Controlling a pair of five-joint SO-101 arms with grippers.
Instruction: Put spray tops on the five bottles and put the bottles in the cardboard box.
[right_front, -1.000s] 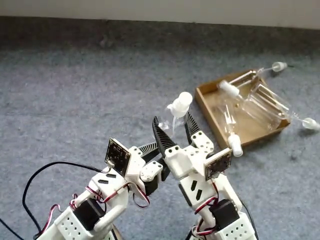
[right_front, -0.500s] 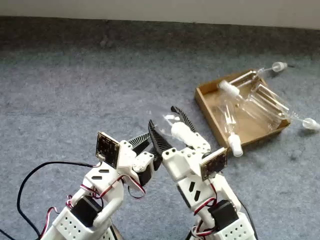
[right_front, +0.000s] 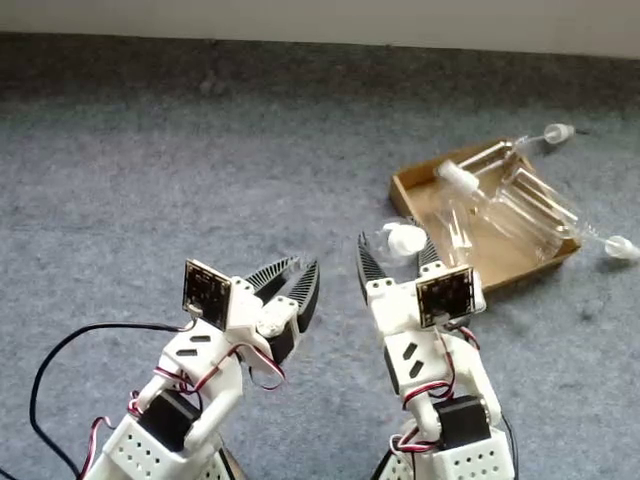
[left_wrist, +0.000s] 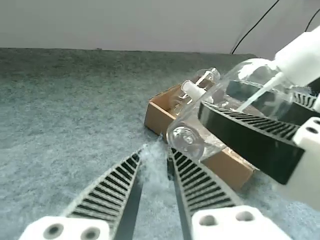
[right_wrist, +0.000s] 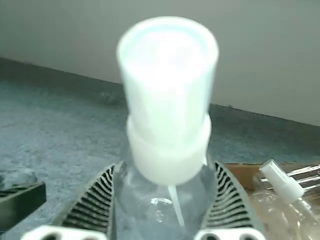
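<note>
Clear plastic takes centre stage: the right gripper (right_front: 395, 252) has its fingers clamped on both sides of a clear bottle (right_wrist: 159, 207), and the white spray top (right_wrist: 167, 90) sits on its neck, pointing up and tilted back toward the wrist. In the high view, that bottle is just beside the left wall of the cardboard box (right_front: 404, 196), close to it but outside it. The box lies toward the right edge of the grey, carpet-like counter (right_front: 150, 180). Several capped bottles (right_front: 520, 205) lie on their sides in it, and two of their white tops poke out past the rim on the far and right sides. Over to the left gripper (left_wrist: 155, 155): its fingers are a little apart with nothing between them. It sits low over the counter toward the near edge, beside the right gripper and apart from the held bottle.
</note>
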